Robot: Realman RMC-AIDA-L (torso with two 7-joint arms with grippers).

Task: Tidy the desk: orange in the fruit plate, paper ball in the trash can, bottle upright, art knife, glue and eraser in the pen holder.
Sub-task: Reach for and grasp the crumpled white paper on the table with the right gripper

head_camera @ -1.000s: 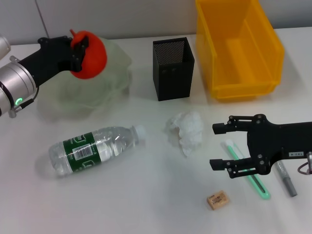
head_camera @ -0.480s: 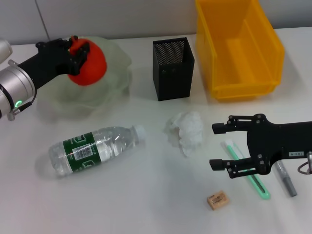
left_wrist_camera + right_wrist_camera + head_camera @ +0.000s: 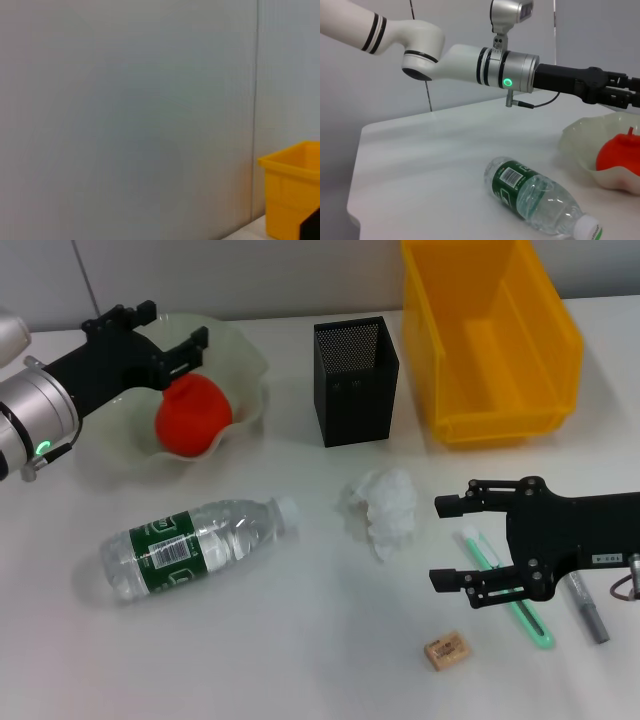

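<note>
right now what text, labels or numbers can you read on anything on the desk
None can be read.
Clear plastic bottle, green label: barcode and white print, too small to read.
Small tan eraser: printed label, blurred.
Right gripper: small white tag on its black body, unreadable.

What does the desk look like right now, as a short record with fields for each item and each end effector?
orange: red-orange roundish fruit lying in the pale green ruffled fruit plate
left end effector: open, above the plate, apart from the fruit
bottle: clear plastic water bottle with green label on its side
paper ball: crumpled white paper wad on the desk
eraser: small tan block on the desk
pen holder: black mesh cup, upright
trash can: yellow plastic bin
right end effector: open, beside the paper wad
</note>
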